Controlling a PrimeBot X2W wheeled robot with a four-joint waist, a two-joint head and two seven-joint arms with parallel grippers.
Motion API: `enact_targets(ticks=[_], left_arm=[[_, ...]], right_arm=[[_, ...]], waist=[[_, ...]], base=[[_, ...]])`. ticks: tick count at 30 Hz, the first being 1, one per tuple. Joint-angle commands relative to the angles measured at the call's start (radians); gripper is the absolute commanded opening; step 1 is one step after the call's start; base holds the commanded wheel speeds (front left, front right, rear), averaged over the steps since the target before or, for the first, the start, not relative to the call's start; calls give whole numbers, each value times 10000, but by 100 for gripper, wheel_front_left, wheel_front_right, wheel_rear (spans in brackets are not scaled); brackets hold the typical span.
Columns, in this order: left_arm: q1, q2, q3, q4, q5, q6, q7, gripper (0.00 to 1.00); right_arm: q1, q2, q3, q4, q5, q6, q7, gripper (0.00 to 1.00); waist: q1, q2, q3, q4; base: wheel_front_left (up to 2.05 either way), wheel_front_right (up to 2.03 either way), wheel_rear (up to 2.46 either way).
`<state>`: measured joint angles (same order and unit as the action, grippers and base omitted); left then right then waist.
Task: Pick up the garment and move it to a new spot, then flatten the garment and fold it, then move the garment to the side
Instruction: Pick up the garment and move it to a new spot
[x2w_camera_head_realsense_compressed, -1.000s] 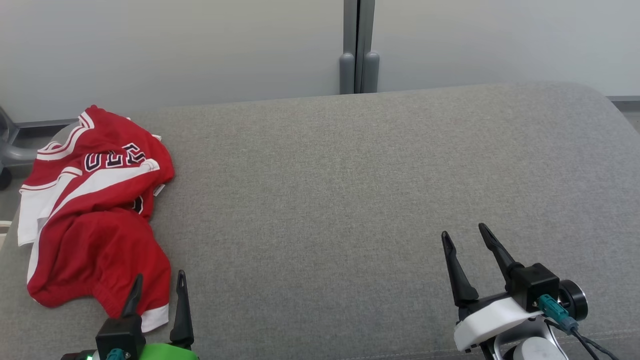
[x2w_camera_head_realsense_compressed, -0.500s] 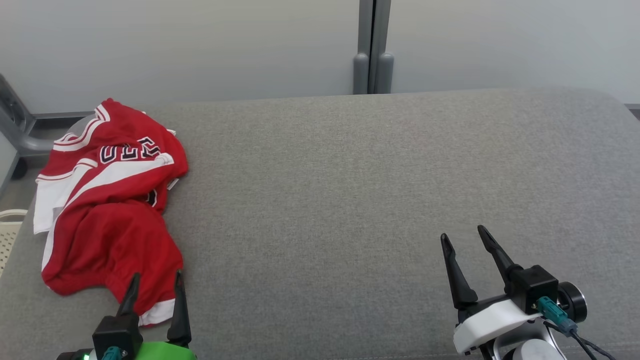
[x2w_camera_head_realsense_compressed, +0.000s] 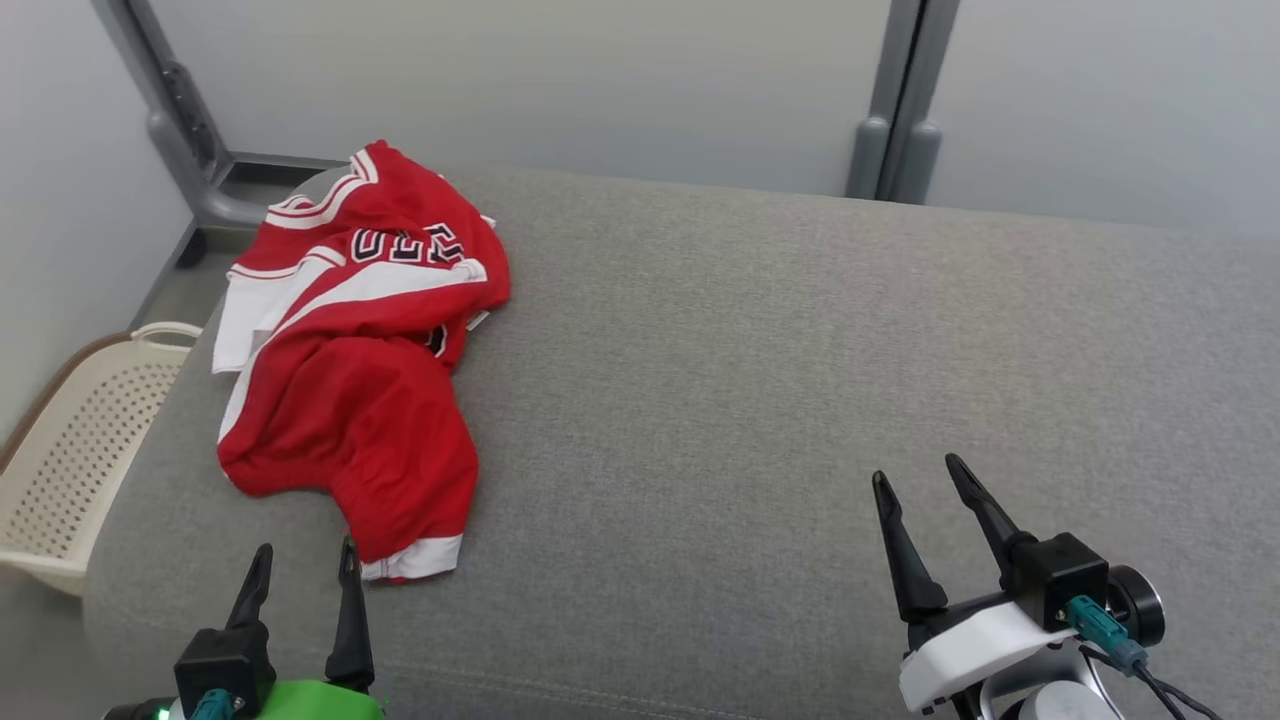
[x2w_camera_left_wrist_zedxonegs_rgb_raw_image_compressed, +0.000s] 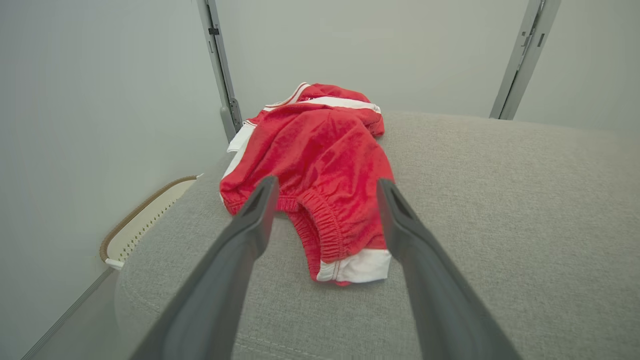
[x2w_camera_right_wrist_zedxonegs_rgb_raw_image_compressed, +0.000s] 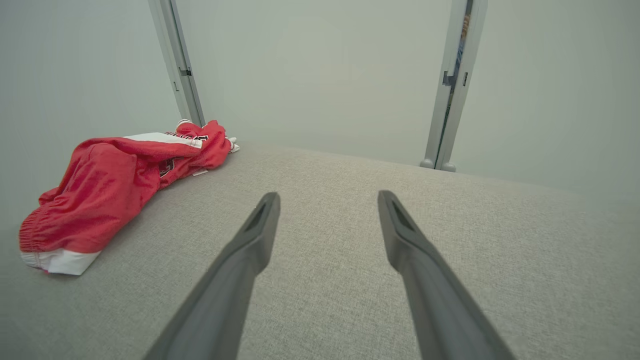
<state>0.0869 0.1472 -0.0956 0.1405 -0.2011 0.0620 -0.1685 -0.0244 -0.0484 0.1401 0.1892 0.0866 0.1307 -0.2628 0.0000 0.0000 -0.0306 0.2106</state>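
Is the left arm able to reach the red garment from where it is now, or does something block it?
Probably yes. The left gripper is open and points at the red garment, whose white hem lies just ahead of its fingers. I see bare grey cushion between them, nothing else.

Creased garment, black lettering unreadable

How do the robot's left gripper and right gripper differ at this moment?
The left gripper sits on a green housing; the right gripper on a white housing. The left gripper points straight at the red-and-white garment, close to its hem; the right gripper points across bare grey cushion, well away from it. Both are open and hold nothing.
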Motion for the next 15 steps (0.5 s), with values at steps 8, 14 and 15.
enact_targets(ticks=[8,14,15], left_arm=[[213,113,18,-5,-195,96,83,100],[254,14,-43,-53,-421,-26,214,100],[221,5,-61,-66,-445,-30,255,100]], right_arm=[[186,-37,151,106,20,1,-48,100],[172,-36,287,150,5,1,-48,100],[176,-37,307,151,17,1,-48,100]], waist=[[0,0,-186,1620],[0,0,-310,1828],[0,0,-321,1822]], base=[[0,0,0],[0,0,0],[0,0,0]])
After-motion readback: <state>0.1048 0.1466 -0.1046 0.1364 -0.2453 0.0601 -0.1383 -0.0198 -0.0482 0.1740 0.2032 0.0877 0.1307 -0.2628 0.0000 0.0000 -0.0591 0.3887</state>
